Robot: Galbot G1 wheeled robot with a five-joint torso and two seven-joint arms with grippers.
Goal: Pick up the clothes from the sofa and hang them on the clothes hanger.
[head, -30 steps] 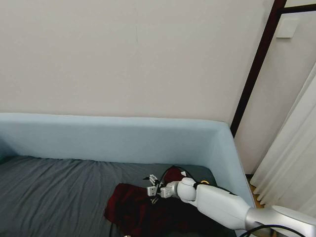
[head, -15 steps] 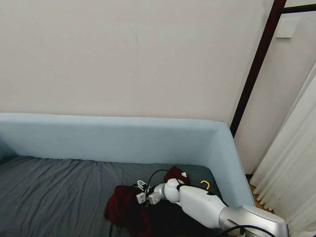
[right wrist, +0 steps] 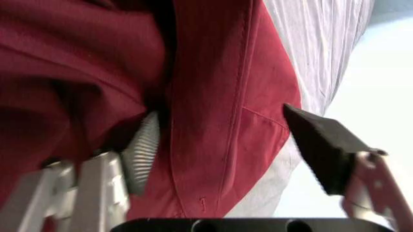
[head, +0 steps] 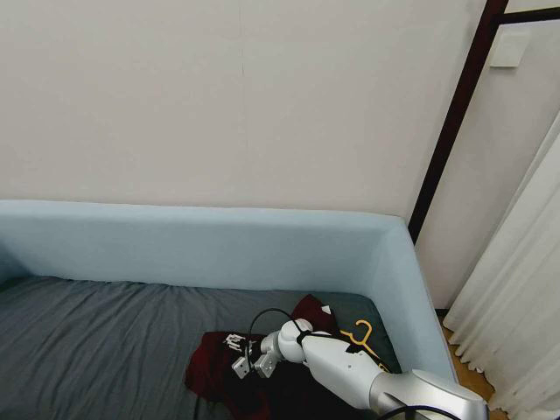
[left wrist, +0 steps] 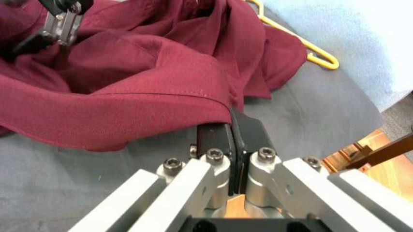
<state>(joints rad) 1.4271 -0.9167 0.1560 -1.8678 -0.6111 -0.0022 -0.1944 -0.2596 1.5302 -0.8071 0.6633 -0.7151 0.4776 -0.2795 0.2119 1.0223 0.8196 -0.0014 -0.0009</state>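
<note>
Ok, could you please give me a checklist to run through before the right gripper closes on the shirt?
1. Right gripper open: ok, jaws wide apart.
2. Cloth between its fingers: ok, a fold of the red shirt lies between them.
3. Left gripper gripping the shirt: ok, shut at the hem, which looks pinched.
4. Yellow hanger free of the shirt: cannot tell, one end runs under the cloth.
5. Hanger clear of both grippers: ok, it lies apart from them on the sofa.
6. Single layer in the right gripper: cannot tell.
</note>
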